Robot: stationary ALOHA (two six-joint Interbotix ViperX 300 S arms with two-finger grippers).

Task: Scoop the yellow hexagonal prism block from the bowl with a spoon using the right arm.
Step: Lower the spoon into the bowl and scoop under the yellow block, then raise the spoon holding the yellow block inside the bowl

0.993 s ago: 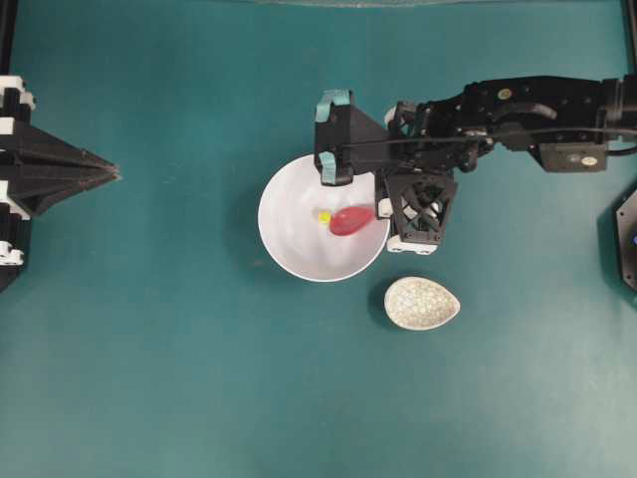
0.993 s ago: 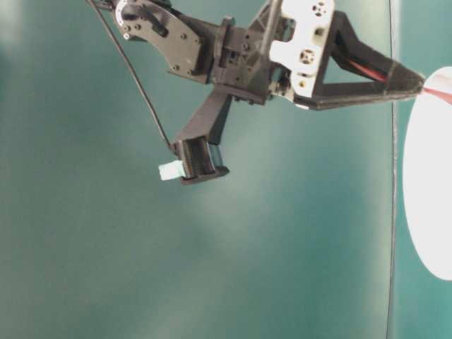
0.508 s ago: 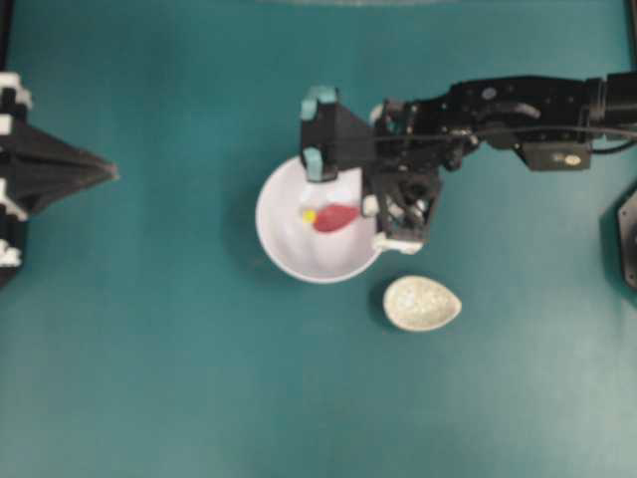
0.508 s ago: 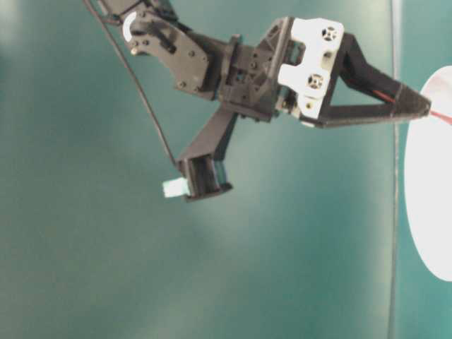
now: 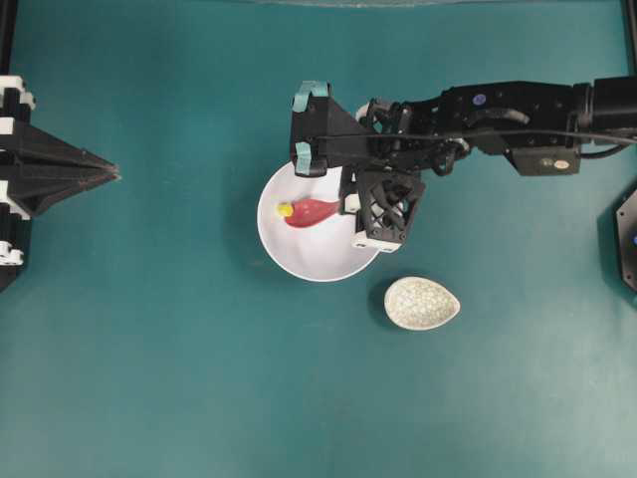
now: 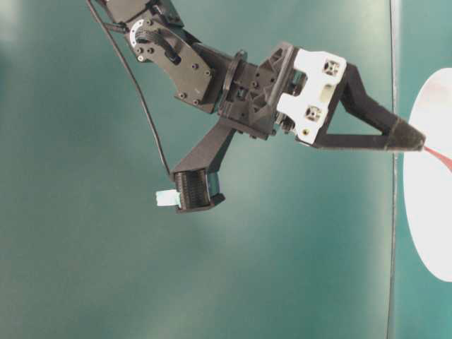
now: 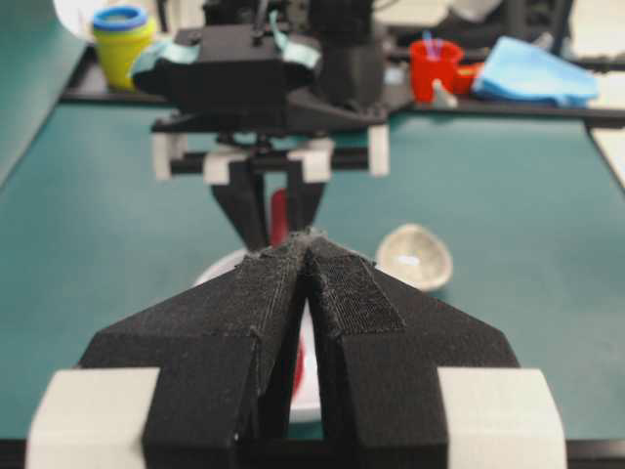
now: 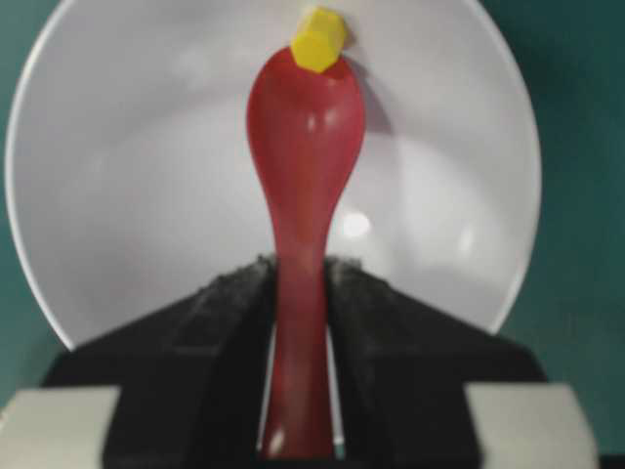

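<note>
The right gripper (image 8: 298,293) is clenched on the spoon (image 8: 305,195) handle. The yellow hexagonal prism block (image 8: 318,40) rests at the scoop's tip inside the bowl (image 8: 117,195). The block looks light, rigid and likely to slide on the glossy bowl.

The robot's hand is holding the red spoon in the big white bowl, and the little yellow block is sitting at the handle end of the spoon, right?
Not quite. The right hand does hold the red spoon in the big white bowl, but the yellow block sits at the scoop's tip, the end farthest from the handle. The right wrist view shows it clearly.
</note>
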